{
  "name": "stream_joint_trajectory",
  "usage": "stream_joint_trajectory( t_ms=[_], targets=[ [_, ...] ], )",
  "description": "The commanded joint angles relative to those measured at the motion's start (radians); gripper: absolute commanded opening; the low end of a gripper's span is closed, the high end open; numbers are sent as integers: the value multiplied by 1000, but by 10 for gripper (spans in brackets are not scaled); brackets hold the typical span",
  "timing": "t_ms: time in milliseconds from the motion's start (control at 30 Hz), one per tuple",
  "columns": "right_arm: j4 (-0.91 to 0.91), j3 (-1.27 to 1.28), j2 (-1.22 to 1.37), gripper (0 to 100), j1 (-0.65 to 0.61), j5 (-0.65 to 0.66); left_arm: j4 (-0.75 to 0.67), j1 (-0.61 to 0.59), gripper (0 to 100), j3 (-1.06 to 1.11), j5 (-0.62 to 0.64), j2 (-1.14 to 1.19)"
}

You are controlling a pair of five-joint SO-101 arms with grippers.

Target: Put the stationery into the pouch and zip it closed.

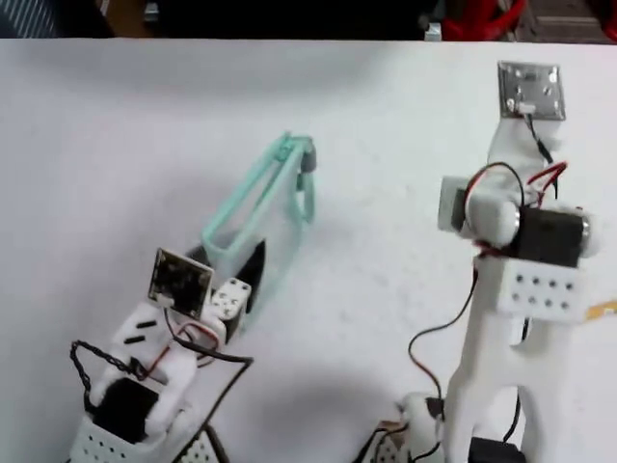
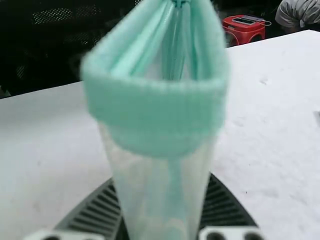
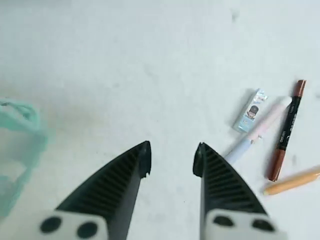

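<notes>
High view: clear, teal-rimmed pouch [image 1: 258, 217] upright on white surface [image 1: 116, 145], mouth open. Left end effector [image 1: 243, 280] clamped on its near end.

Left wrist view: pouch wall pinched between ribbed fingers [image 2: 227, 212].

Right wrist view: right end effector [image 3: 171, 160] moderately parted, holding nothing, above surface. Eraser [image 3: 250, 111], pale pen [image 3: 255, 134], brown marker [image 3: 286, 131], orange pencil [image 3: 292, 181] lie close together on surface, outside pouch.

Pouch [image 1: 265, 217] on table [image 1: 386, 116], eraser [image 3: 250, 111] beside pen [image 3: 260, 131]
</notes>
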Motion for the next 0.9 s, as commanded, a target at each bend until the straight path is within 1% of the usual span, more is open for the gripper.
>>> stream_joint_trajectory(
  t_ms=[0, 100, 133, 267, 367, 400, 467, 500, 600, 700, 733, 767, 833, 867],
  targets=[
    [-225, 253, -10, 98, 44, -8, -31, -12, 117, -6, -3, -15],
    [-400, 439, -18, 46, 50, -9, -31, -12, 117, -6, -3, -15],
    [-437, 476, -18, 42, 48, -9, -31, -12, 117, -6, -3, -15],
    [-509, 545, -10, 94, 48, -11, -32, -12, 117, -8, -3, -15],
    [-564, 594, -8, 131, 51, -52, -34, -12, 117, -8, -3, -15],
    [-585, 612, -10, 120, 51, -60, -32, -12, 117, -8, -3, -15],
    [-627, 647, -15, 33, 51, -41, -32, -10, 117, -8, -3, -15],
    [-648, 663, -16, 4, 51, -40, -32, -10, 117, -8, -3, -15],
    [-684, 686, -18, 80, 51, -44, -32, -8, 117, -8, -3, -15],
    [-694, 690, -16, 125, 48, -44, -32, -7, 117, -8, -3, -15],
    [-691, 692, -18, 120, 47, -37, -32, -5, 117, -8, -3, -15],
    [-693, 695, -18, 91, 47, -35, -32, -5, 117, -8, -3, -15],
    [-693, 697, -18, 5, 51, -40, -32, -5, 117, -8, -3, -15],
    [-693, 695, -18, 26, 53, -43, -32, -5, 117, -8, -3, -15]
  ],
)
